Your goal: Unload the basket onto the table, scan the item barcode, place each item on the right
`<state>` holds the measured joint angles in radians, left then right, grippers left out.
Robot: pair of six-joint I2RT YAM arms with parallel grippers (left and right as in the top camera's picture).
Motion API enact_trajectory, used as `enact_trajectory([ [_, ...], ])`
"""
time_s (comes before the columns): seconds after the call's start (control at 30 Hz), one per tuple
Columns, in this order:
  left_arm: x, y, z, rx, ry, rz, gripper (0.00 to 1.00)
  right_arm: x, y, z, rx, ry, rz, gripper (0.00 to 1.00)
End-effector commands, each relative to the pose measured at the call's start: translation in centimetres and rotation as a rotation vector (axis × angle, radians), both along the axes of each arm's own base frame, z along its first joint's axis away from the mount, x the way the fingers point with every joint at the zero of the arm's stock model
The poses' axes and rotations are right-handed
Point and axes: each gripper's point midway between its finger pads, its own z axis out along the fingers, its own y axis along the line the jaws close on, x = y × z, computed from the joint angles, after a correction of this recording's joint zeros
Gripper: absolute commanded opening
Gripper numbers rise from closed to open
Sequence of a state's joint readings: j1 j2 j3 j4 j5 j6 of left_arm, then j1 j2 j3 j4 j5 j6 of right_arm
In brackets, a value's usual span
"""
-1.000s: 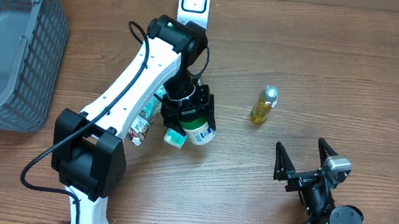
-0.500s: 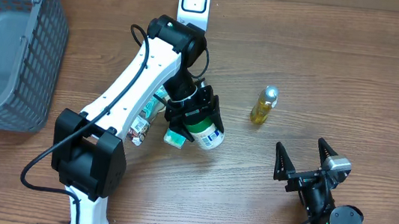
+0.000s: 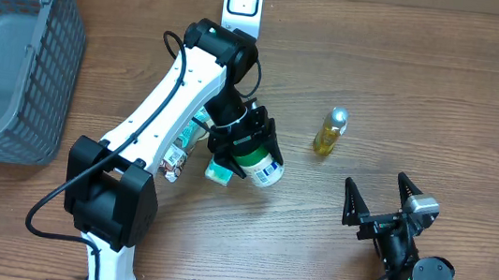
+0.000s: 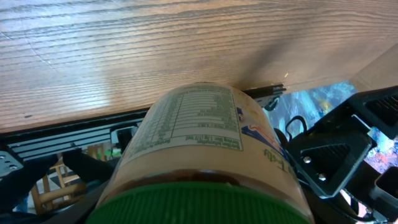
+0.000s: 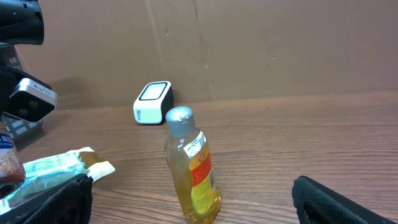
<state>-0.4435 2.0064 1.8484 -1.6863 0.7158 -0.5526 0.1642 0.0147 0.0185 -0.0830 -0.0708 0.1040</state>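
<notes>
The item is a jar (image 3: 263, 167) with a green lid and a white printed label, held on its side well above the table. My left gripper (image 3: 250, 151) is shut on it near the lid. In the left wrist view the jar (image 4: 199, 143) fills the frame, its nutrition label facing up and the lid nearest the camera. The white barcode scanner (image 3: 243, 3) stands at the back of the table, beyond the left arm. My right gripper (image 3: 379, 209) rests open near the front right with nothing between its fingers.
A small bottle of yellow liquid (image 3: 330, 132) with a silver cap stands right of the jar, seen also as the bottle (image 5: 191, 168). Snack packets (image 3: 178, 151) and a small teal box (image 3: 218, 170) lie under the left arm. A grey mesh basket (image 3: 42, 60) fills the far left.
The left gripper has shifted slightly right and turned the jar, so its label end now points to the lower right. The right arm has not moved.
</notes>
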Motion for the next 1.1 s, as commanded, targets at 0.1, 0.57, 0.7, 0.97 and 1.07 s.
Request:
enact_trajectory([
  [0.1,-0.30,-0.53,1.25,-0.035,0.019,0.035,0.32,0.05,-0.23,-0.17,-0.002,-0.005,-0.013,1.00],
  [0.57,-0.34,-0.72,1.43,-0.049,0.026,0.039,0.31,0.05,-0.23,-0.16,-0.002,-0.005,-0.013,1.00],
  [0.7,-0.35,-0.72,1.43,-0.049,0.026,0.039,0.31,0.05,-0.23,-0.17,-0.002,-0.005,-0.013,1.00],
  [0.97,-0.35,-0.72,1.43,-0.049,0.026,0.039,0.31,0.05,-0.23,-0.19,-0.003,-0.005,-0.013,1.00],
  [1.07,-0.34,-0.72,1.43,-0.049,0.026,0.039,0.31,0.05,-0.23,-0.17,-0.002,-0.005,-0.013,1.00],
])
